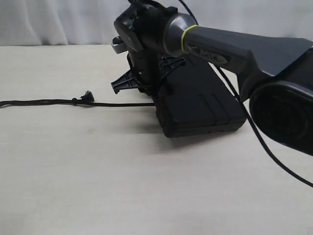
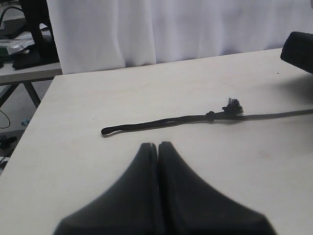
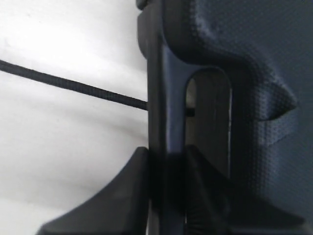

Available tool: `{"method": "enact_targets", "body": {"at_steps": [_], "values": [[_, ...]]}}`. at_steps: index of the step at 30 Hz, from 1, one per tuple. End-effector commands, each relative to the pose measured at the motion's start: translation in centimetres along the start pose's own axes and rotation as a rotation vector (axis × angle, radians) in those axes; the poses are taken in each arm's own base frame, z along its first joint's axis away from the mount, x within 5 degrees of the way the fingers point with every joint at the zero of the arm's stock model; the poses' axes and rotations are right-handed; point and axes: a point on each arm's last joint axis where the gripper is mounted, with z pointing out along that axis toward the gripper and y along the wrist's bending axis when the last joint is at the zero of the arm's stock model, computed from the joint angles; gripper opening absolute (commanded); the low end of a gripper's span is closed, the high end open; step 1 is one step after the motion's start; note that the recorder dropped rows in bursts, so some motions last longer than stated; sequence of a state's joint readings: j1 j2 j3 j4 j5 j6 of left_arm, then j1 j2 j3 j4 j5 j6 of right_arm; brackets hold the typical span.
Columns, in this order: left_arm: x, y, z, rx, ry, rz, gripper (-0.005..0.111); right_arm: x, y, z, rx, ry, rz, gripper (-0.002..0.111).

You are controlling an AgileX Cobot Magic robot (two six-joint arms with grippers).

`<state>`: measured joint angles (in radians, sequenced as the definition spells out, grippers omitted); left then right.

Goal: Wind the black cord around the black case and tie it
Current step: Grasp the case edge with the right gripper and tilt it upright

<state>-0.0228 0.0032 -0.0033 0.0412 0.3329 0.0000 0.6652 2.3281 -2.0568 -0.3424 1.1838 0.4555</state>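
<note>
The black case [image 1: 200,105] is held tilted up off the table right of centre. My right gripper [image 1: 146,87] reaches to its left edge and is shut on the handle bar [image 3: 166,98], one finger outside the case [image 3: 244,58] and one in the cutout. The black cord [image 1: 49,102] lies straight on the table to the left, with its frayed knot [image 1: 87,96] partway along. It runs up to the case edge, and the cord [image 3: 73,84] shows again through the cutout. My left gripper [image 2: 158,144] is shut and empty, hovering just short of the cord's looped end [image 2: 110,129].
A white curtain [image 1: 58,19] hangs behind the table. The right arm's thick body [image 1: 274,73] and its smooth cable [image 1: 264,142] cross above the right side. The table's left edge [image 2: 34,117] drops off beside clutter on the floor.
</note>
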Motion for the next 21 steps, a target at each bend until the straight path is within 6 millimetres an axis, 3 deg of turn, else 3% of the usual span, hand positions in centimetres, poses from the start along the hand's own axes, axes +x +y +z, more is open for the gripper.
{"method": "enact_targets", "body": {"at_steps": [1,4,8,21], "values": [[0.0,0.0,0.0,-0.003,-0.009,-0.002,0.0,-0.5,-1.9,-4.3,0.025,-0.067,-0.039,0.004],[0.0,0.0,0.0,-0.003,-0.009,-0.002,0.0,-0.8,-3.0,-6.7,0.013,-0.111,-0.032,0.004],[0.0,0.0,0.0,-0.003,-0.009,-0.002,0.0,-1.2,-6.0,-8.8,0.001,-0.148,0.013,0.004],[0.0,0.0,0.0,-0.003,-0.009,-0.002,0.0,-1.2,-10.4,-11.3,-0.259,-0.138,0.062,0.004]]}}
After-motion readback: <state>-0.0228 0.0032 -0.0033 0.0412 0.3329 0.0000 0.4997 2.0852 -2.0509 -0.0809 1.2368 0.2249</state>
